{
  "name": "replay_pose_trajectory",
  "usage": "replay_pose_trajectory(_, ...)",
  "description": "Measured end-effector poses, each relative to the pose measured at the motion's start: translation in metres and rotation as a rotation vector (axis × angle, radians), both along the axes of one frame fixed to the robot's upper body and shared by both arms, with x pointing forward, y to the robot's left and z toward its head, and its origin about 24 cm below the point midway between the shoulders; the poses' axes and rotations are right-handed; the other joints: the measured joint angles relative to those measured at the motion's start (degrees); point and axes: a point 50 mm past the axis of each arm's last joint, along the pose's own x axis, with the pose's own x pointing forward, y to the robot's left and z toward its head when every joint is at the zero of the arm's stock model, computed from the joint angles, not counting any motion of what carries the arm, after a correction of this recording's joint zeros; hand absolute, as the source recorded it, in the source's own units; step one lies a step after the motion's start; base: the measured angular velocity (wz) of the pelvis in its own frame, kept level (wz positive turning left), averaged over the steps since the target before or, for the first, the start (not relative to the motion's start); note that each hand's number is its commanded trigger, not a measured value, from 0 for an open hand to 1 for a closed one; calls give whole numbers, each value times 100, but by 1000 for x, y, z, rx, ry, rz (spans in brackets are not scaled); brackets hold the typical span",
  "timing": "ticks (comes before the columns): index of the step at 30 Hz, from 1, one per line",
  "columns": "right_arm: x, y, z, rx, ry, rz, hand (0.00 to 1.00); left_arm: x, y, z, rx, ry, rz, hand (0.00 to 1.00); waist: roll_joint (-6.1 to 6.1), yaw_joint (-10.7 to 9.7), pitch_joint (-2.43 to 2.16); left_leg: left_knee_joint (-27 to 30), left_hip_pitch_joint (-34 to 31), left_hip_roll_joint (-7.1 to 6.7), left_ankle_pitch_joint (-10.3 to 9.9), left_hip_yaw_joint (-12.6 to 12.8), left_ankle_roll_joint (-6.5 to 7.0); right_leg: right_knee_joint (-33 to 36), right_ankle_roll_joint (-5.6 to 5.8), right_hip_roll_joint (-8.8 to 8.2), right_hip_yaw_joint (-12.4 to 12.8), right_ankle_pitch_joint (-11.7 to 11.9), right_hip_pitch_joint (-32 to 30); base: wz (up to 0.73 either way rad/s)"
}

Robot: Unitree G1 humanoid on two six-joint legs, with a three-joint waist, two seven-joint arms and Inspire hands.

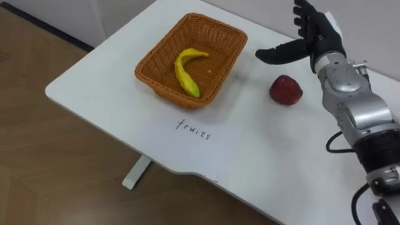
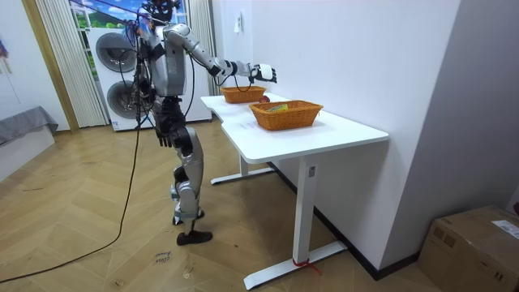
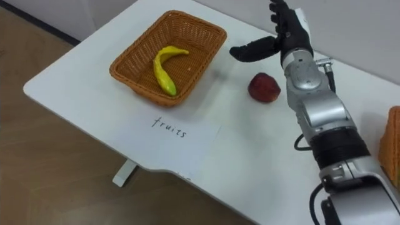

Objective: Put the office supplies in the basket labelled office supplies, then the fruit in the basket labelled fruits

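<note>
Right hand (image 1: 320, 39) is raised over the desk (image 1: 281, 162), fingers released and spread, thumb out sideways, holding nothing. Apple (image 1: 285, 89) sits on the desk just under it, apart from the fruit basket (image 1: 157, 60). Banana (image 1: 185, 72) lies inside that basket. Paper label (image 1: 197, 132) near the front edge. Second basket (image 3: 392, 144) at far right, bare desk between.

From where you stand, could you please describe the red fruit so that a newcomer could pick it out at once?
On the white table, find the orange wicker basket holding a yellow banana. To the basket's right, on the bare tabletop near the robot's open right hand, lies the apple. It is the one round, dark red thing, and it sits outside the basket.
</note>
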Motion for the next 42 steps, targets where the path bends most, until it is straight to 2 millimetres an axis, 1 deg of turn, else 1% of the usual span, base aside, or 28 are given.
replay_pose_trajectory(1,0,-1,-1,-1,6,-7,0,1,-1,-1,-3,1,-3,0,2,19,-2,-3,-34,5,0,24,1,4,0,1,15,0,-52,-6)
replay_pose_trajectory(3,3,-4,-1,-4,16,-20,0,1,-4,-3,-12,12,-8,0,28,6,7,21,-52,4,1,34,4,-2,4,-4,-3,2,-72,-2)
replay_pose_trajectory(5,5,-6,-2,-7,28,-34,0,-1,-7,-5,-17,29,-11,0,51,2,5,16,-47,5,1,65,5,-4,5,-10,-5,2,-71,2)
replay_pose_trajectory(7,6,-9,-4,-7,30,-41,0,-4,-9,-8,-21,52,-22,0,69,-3,14,4,-44,13,1,81,6,-11,8,-11,-10,1,-71,4)
replay_pose_trajectory(9,6,-9,-4,-6,30,-37,0,-5,-11,-10,-31,61,-18,0,91,-3,23,-2,-45,15,1,84,6,-13,8,-11,-11,0,-75,0)
replay_pose_trajectory(13,6,-8,-4,-5,19,-24,0,-7,-12,-11,-38,63,-15,0,116,-10,21,-20,-46,33,1,107,4,-8,7,0,-7,1,-90,-2)
replay_pose_trajectory(19,6,-10,-8,-8,43,-15,0,-6,-13,-11,-42,62,-14,0,119,-32,20,-27,-54,39,1,119,2,3,4,4,12,3,-91,0)
replay_pose_trajectory(33,6,-9,-8,-8,46,-6,0,-9,-13,-12,-43,73,-10,0,113,-29,17,-8,-37,59,1,231,3,4,-9,8,129,12,-123,-4)
replay_pose_trajectory(38,6,-4,-12,-12,64,36,0,-10,-13,-13,-47,78,0,0,113,-70,17,-8,-42,61,1,237,4,6,-13,9,128,15,-126,0)
replay_pose_trajectory(42,5,5,-18,-28,90,90,0,-10,-14,-13,-49,81,-7,0,112,-117,16,-41,-39,64,0,263,4,16,-13,8,140,15,-134,0)
